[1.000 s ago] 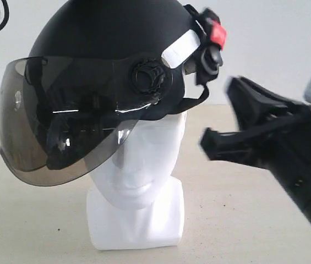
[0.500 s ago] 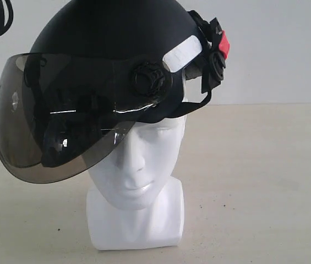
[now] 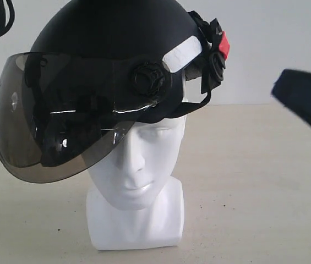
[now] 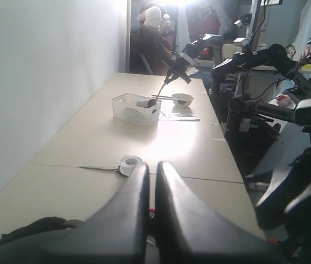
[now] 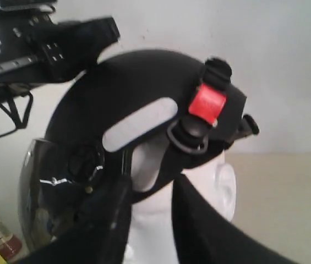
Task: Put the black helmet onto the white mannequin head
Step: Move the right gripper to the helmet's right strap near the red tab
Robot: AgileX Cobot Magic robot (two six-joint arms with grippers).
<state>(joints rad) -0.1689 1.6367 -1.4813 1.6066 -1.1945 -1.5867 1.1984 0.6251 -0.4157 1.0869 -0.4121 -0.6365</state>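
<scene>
The black helmet sits on the white mannequin head, its visor skewed off the face, so the job looks nearly done, with the right gripper spread empty close by and the left gripper pinched together on nothing.

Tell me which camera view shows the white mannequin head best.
The exterior view: the white mannequin head shows its face, neck and base below the black helmet. The right wrist view catches only an ear and neck side. The left wrist view shows none.

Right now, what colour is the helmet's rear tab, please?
The tab is red; clearest in right wrist view.
</scene>
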